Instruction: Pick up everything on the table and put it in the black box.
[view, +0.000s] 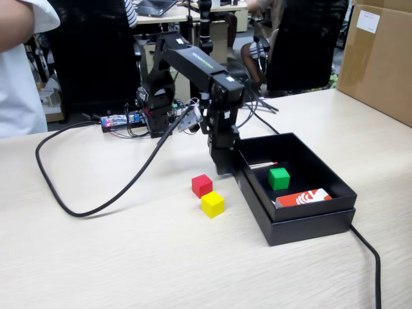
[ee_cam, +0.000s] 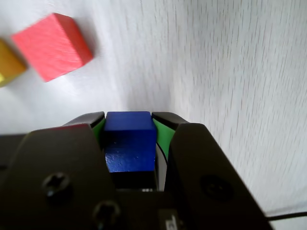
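Observation:
In the wrist view my gripper (ee_cam: pixel 128 120) is shut on a blue cube (ee_cam: pixel 129 141), which sits between the green pads (ee_cam: pixel 161 136) just above the pale table (ee_cam: pixel 230 96). In the fixed view the gripper (view: pixel 223 168) hangs low beside the left wall of the black box (view: pixel 302 225); the blue cube is hidden there. A red cube (view: pixel 201 185) and a yellow cube (view: pixel 212 204) lie touching on the table left of the box. Both show at the upper left of the wrist view, red (ee_cam: pixel 53 45) and yellow (ee_cam: pixel 7 67). A green cube (view: pixel 279 178) rests inside the box.
A red-and-white packet (view: pixel 303 197) lies in the box's near corner. A thick black cable (view: pixel 84 209) loops across the table on the left, and another cable (view: pixel 370 257) runs off the front right. A brown carton (view: pixel 380 58) stands at the right. People sit behind the desk.

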